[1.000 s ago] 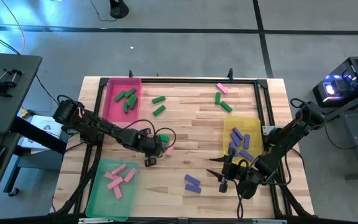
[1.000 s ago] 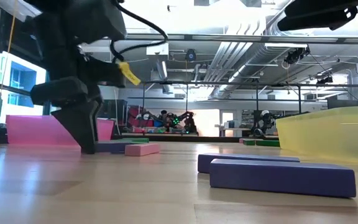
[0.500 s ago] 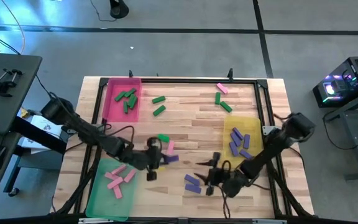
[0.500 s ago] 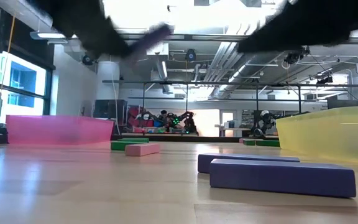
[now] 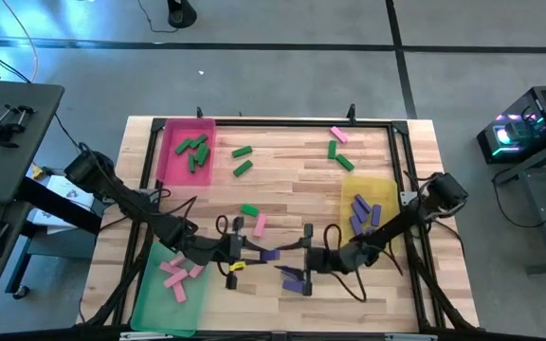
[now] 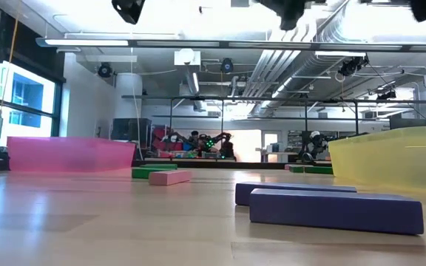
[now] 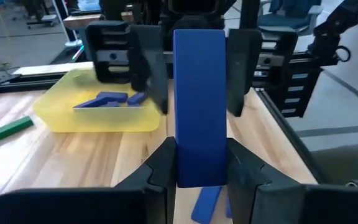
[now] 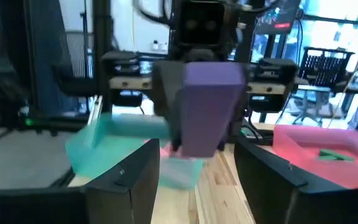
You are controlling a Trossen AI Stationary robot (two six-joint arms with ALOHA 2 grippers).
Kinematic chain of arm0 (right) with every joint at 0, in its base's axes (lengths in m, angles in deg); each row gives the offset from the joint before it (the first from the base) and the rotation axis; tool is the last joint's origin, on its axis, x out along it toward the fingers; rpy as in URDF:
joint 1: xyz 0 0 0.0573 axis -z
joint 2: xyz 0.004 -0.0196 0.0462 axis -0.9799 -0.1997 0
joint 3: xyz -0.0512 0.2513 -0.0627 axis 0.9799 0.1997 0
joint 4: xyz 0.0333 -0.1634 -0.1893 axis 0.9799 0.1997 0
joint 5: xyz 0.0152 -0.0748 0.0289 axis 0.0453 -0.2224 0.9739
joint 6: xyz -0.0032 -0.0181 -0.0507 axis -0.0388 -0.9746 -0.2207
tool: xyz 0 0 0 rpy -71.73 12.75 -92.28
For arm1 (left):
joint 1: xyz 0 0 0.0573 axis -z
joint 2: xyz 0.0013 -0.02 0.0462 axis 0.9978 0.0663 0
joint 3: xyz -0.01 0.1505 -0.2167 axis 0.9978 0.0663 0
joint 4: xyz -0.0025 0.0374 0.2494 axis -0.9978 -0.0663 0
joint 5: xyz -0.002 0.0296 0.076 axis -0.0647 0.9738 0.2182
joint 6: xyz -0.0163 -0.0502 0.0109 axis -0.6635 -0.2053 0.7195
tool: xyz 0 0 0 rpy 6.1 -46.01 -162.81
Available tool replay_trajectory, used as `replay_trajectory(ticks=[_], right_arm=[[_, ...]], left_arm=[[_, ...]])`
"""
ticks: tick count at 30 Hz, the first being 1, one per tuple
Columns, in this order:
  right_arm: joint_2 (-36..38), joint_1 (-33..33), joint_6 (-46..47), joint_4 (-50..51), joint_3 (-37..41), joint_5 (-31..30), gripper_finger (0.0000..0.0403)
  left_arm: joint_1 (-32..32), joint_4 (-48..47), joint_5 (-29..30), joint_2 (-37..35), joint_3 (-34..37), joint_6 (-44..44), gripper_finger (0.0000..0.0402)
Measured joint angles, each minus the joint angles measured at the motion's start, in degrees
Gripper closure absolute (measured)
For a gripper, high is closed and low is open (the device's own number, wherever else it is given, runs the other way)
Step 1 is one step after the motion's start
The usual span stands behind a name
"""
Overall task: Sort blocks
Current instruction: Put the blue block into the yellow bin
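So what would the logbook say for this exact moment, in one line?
left tool: shut on purple block | right tool: open, facing it | place: mid-air, table front | stage: handover

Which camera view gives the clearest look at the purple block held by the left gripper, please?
The left wrist view: the purple block stands clamped between the left gripper fingers. The high view shows it small, the right wrist view end-on; the low view misses it.

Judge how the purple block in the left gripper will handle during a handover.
The purple block looks rigid: straight edges, no bend in the left gripper. Flat faces suit pinching and will not roll. Its smooth sides might slip if the right gripper closes off-centre.
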State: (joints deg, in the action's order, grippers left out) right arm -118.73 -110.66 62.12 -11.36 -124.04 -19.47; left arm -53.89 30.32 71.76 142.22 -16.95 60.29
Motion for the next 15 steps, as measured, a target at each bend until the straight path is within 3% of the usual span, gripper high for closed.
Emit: replay_trajectory(ticks=[11, 15], right_arm=[[0.0, 3.6, 2.1, -5.9, 0.0, 7.7, 0.0212], [0.0, 4.0, 3.5, -6.1, 0.0, 9.2, 0.0245]], left_arm=[[-0.1, 1.0, 1.4, 0.3, 0.0, 1.5, 0.0329], [-0.1, 1.1, 1.5, 0.3, 0.0, 1.5, 0.0329]])
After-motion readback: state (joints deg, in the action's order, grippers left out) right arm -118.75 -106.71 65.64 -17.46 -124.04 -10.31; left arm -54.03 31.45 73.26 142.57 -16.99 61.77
